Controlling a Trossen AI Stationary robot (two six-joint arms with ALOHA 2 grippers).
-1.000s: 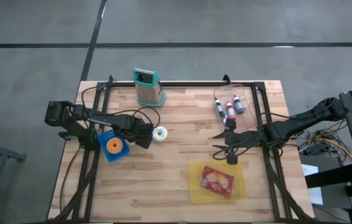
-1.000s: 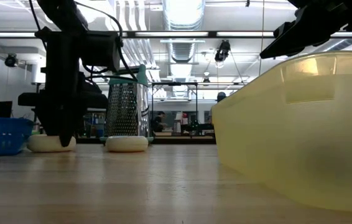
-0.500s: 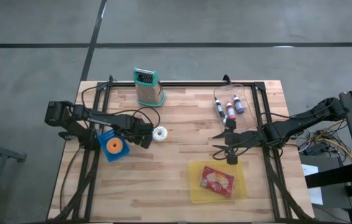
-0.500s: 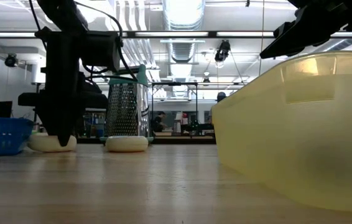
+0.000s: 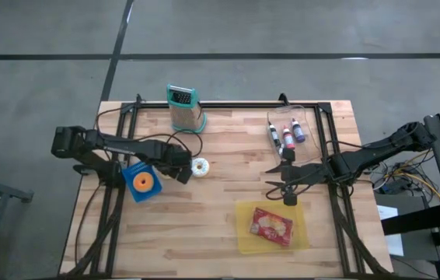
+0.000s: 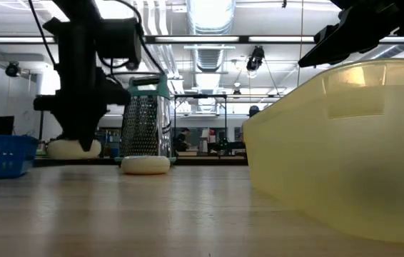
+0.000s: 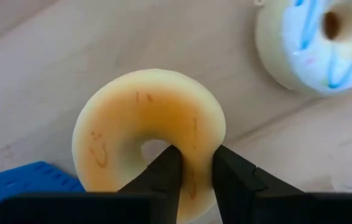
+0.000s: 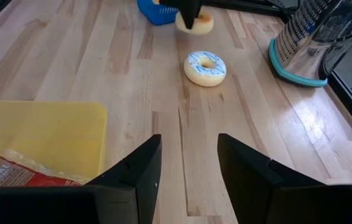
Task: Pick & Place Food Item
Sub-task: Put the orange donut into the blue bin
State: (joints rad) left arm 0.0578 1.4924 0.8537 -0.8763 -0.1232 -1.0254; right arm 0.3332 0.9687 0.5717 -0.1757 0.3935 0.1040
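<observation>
Since a second ago the left gripper (image 7: 191, 177) has risen with the plain doughnut (image 7: 148, 140): in the low view the doughnut (image 6: 73, 148) that sat flat on the wooden surface (image 5: 220, 225) now hangs clear of it, tilted, and the arm has shifted a little away from the blue basket (image 5: 141, 182). The right arm has not moved.

The left gripper pinches the doughnut's ring, one finger through the hole and the other outside the rim, closed narrow on the pale dough. From above, this gripper (image 5: 181, 167) sits between the blue basket and the blue-iced doughnut (image 5: 200, 166), which lies flat on the surface just beside it. An orange doughnut (image 5: 143, 183) rests inside the basket.

Behind these stands a metal grater (image 5: 186, 110) with a teal base, upright near the far edge. The right gripper (image 5: 288, 187) hovers well apart, near the middle-right of the surface, its fingers (image 8: 140, 171) parted with nothing between them. Just in front of it lies a yellow tray (image 5: 245, 239) holding a red snack packet (image 5: 271, 225). A clear container (image 5: 311, 118) with small bottles (image 5: 288, 136) sits at the far right. Nothing lies between the lifted doughnut and the basket.
</observation>
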